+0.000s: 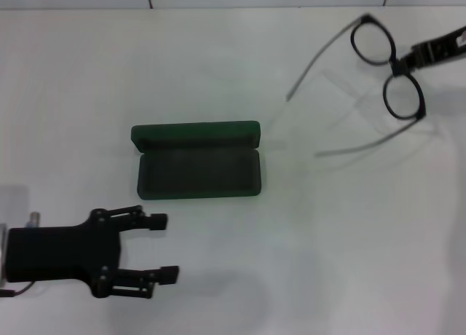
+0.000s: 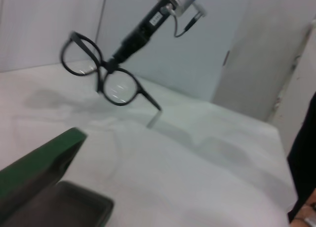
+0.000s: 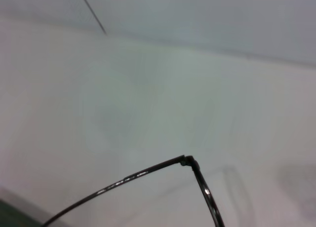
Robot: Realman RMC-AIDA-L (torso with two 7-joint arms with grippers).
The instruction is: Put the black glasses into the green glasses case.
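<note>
Black glasses (image 1: pixel 389 64) hung in the air at the far right, well apart from the case. Going from the left: the left gripper (image 1: pixel 162 246) hovered low over the white table (image 1: pixel 218 277) with its fingers spread and empty, just nearer than the green glasses case (image 1: pixel 198 162), which lay open, lid raised, lining bare. The right gripper (image 1: pixel 409 58) pinched the glasses at the bridge, temple arms unfolded toward the case.

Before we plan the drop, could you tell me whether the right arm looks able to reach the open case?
Probably yes: the green glasses case lies open, with bare table between it and the black glasses held aloft.
</note>
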